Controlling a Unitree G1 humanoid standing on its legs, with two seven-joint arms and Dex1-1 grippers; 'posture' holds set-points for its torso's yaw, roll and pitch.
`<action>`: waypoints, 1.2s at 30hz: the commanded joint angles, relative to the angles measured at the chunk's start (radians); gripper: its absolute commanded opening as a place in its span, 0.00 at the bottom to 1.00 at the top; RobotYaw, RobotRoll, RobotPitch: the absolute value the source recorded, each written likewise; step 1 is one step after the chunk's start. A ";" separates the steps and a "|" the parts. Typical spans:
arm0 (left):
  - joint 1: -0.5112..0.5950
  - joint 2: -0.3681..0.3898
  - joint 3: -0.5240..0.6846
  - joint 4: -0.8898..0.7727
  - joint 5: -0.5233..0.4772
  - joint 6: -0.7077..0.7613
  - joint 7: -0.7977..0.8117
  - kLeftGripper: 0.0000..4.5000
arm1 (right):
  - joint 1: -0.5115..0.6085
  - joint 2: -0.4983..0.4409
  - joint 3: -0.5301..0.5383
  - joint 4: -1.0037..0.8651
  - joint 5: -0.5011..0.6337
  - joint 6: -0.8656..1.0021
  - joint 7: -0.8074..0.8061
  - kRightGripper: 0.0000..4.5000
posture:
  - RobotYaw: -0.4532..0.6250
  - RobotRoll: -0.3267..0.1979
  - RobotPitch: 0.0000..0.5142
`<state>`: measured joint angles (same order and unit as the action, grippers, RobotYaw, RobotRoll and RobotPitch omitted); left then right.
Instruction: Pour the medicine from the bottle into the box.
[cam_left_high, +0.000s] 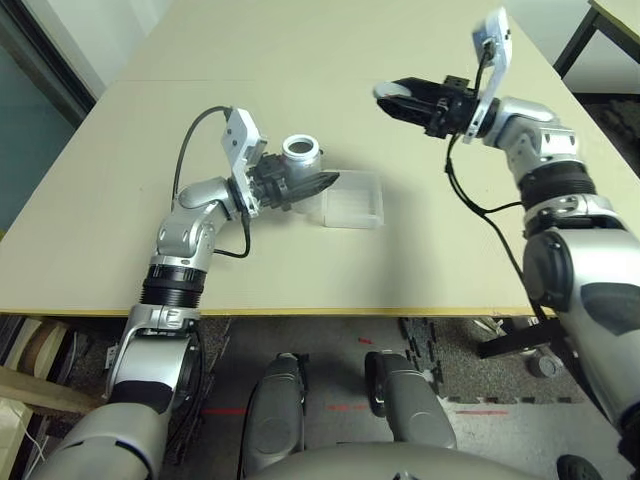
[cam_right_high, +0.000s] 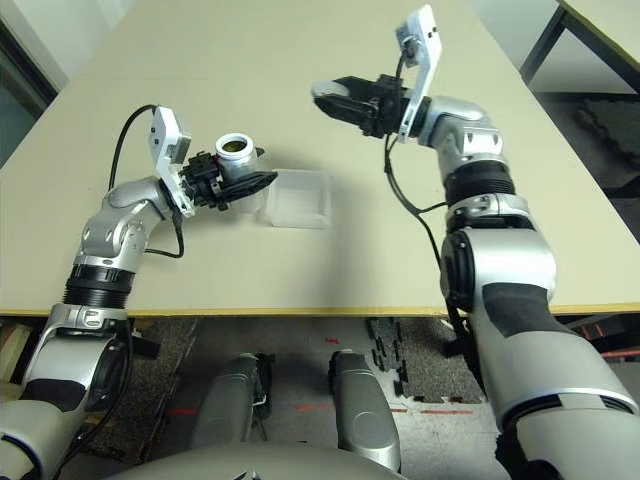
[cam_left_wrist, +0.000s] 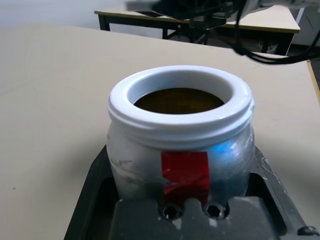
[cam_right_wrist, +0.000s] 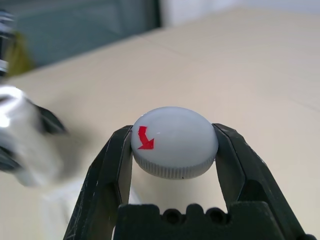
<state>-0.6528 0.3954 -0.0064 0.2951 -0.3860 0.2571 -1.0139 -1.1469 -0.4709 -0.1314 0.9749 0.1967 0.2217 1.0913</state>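
Two grippers are each closed on something: the left gripper (cam_left_high: 300, 186), left of centre, clamps the uncapped bottle (cam_left_high: 300, 158) upright, mouth up. The clear box (cam_left_high: 353, 199) lies just right of it, so tipping rightward suits; the right gripper (cam_left_high: 400, 101), upper right, holds the cap (cam_right_wrist: 174, 142)

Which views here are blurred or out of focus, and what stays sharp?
Right wrist view: the cap between the right gripper's fingers is sharp; the bottle at the edge is smeared and the table soft. Left wrist view: the bottle in the left gripper is crisp; the other arm behind is blurred. Eye views: sharp, box included.
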 joint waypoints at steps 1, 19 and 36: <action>-0.014 0.009 0.012 0.030 0.008 0.005 0.009 0.59 | 0.040 -0.057 0.028 -0.054 -0.041 0.049 -0.048 0.57 | 0.36 0.62 0.26; -0.036 0.017 0.023 0.073 0.015 -0.009 0.018 0.59 | 0.144 -0.189 0.080 -0.132 -0.094 0.170 -0.079 0.57 | 0.36 0.62 0.29; -0.054 0.030 0.024 0.099 0.032 -0.003 0.029 0.59 | 0.147 -0.168 0.101 -0.110 -0.111 0.158 -0.099 0.95 | 0.36 0.62 0.28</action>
<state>-0.6933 0.4155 0.0185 0.3754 -0.3694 0.2519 -0.9871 -1.0064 -0.6444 -0.0427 0.8656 0.0926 0.3884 0.9985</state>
